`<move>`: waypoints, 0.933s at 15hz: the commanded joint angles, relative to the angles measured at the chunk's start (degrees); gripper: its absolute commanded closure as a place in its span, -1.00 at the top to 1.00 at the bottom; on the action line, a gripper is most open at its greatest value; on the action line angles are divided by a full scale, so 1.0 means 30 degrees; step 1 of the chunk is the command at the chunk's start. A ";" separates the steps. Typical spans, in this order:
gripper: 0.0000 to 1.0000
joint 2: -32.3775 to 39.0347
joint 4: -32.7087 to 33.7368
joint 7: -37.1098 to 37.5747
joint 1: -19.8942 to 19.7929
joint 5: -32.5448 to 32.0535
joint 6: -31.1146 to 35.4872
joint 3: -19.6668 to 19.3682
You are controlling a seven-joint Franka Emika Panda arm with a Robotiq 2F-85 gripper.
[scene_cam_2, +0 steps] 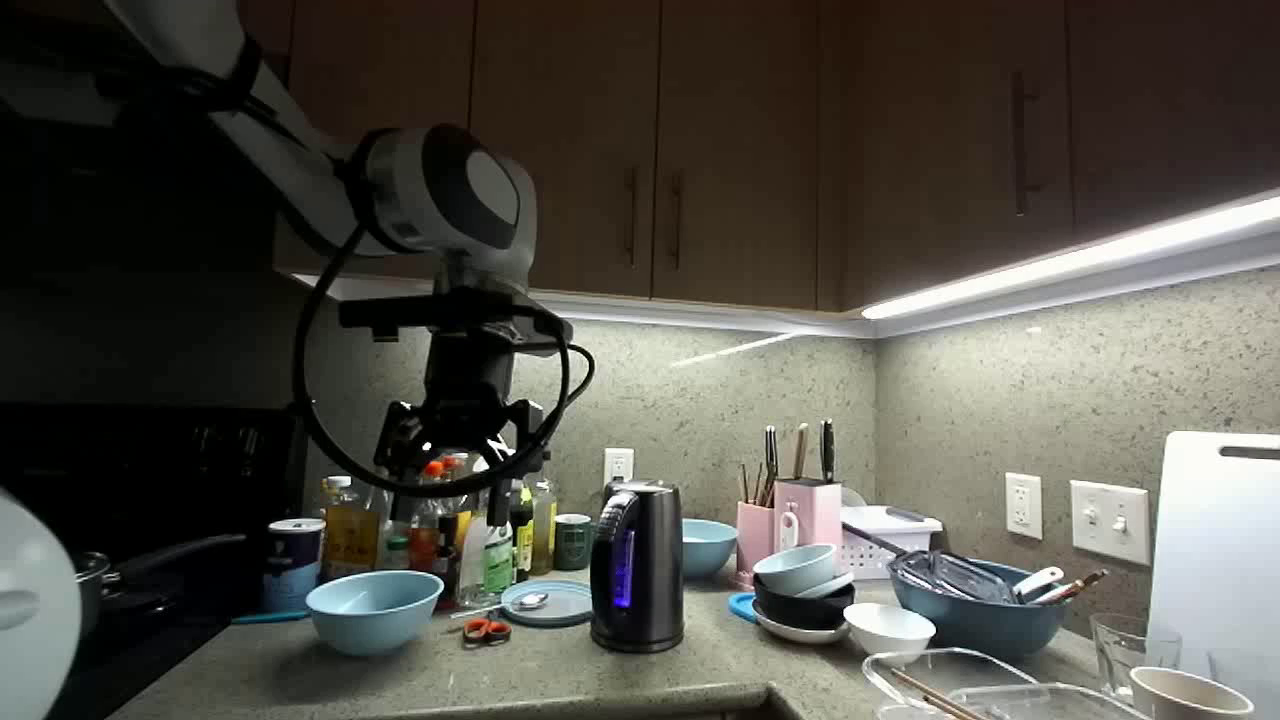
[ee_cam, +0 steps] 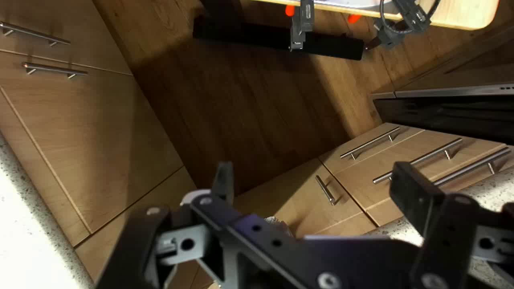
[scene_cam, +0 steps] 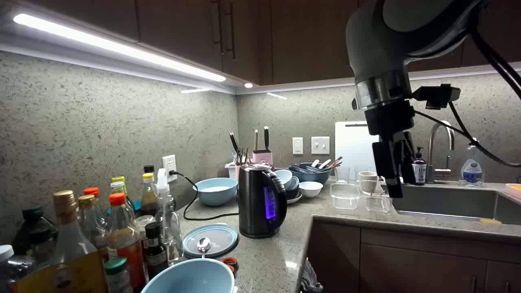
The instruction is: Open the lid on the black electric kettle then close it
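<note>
The black electric kettle (scene_cam: 251,203) stands upright on the counter, and it also shows in an exterior view (scene_cam_2: 657,570). A purple-blue strip glows on its side by the handle. Its lid (scene_cam: 259,166) lies flat and closed on top, and the lid shows edge-on in an exterior view (scene_cam_2: 646,486). My gripper (scene_cam: 401,185) hangs in the air, fingers down, apart from the kettle, and it also shows in an exterior view (scene_cam_2: 450,510). In the wrist view its fingers (ee_cam: 315,172) are wide apart with nothing between them. The kettle is out of the wrist view.
A blue bowl (scene_cam: 189,278), a blue plate-like lid (scene_cam: 217,242) with a spoon (scene_cam: 204,245), and scissors (scene_cam_2: 487,631) lie near the kettle. Several bottles (scene_cam: 122,232) line the wall. A black cord (scene_cam: 191,218) runs behind the kettle. Bowls (scene_cam_2: 797,570) and a pink knife block (scene_cam_2: 808,515) stand beyond.
</note>
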 commanded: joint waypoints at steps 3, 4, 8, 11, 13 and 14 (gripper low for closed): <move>1.00 0.0012 0.0026 0.0066 0.0150 -0.0057 -0.0031 -0.0126; 1.00 0.0012 0.0026 0.0066 0.0149 -0.0057 -0.0031 -0.0126; 1.00 0.0012 0.0026 0.0066 0.0150 -0.0057 -0.0031 -0.0126; 1.00 0.1084 0.0818 0.0199 0.0038 -0.0432 0.0428 -0.0011; 1.00 0.2522 0.2015 -0.0200 0.0060 -0.1471 0.1625 0.0247; 1.00 0.3409 0.2847 -0.0251 0.0020 -0.2307 0.2241 0.0435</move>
